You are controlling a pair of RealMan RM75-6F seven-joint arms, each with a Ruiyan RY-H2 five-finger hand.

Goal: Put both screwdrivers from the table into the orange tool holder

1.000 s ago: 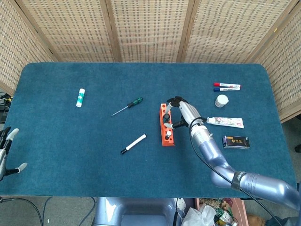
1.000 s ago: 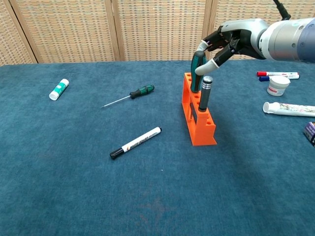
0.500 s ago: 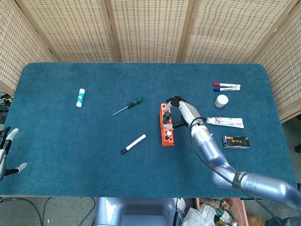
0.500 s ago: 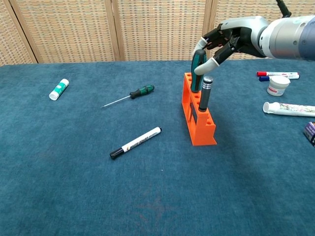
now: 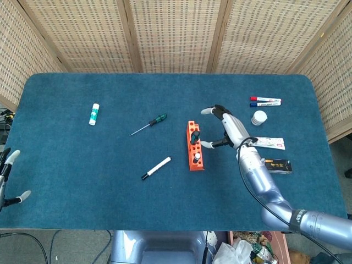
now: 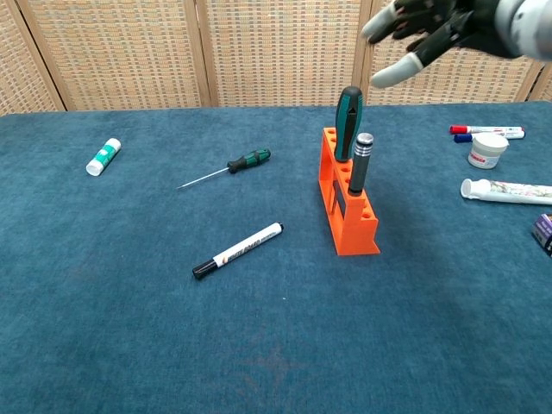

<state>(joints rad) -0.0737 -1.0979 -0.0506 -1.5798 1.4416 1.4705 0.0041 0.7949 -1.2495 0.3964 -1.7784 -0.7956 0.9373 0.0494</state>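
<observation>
The orange plastic tool holder [image 6: 348, 205] stands upright near the middle of the blue felt-covered table [image 5: 82, 165]. One green-and-black-handled screwdriver [image 6: 348, 111] stands upright in a slot toward the holder's far end, and just in front of it a grey-capped dark tool [image 6: 360, 160] stands in another slot. The right hand [image 6: 427, 30] is above and to the right of the holder, fingers spread wide and holding nothing, clear of the standing screwdriver's handle (in the head view it sits just beside the holder). The second screwdriver, small with a green-and-black handle and thin metal shaft [image 5: 149, 124], lies flat on the table to the left of the holder, well apart from it. A white marker with a black cap [image 6: 238, 250] lies nearer the front. A white-and-green glue stick [image 5: 94, 114] lies far to the left. The left hand [image 5: 10, 179] shows at the table's left edge, fingers apart and holding nothing.
</observation>
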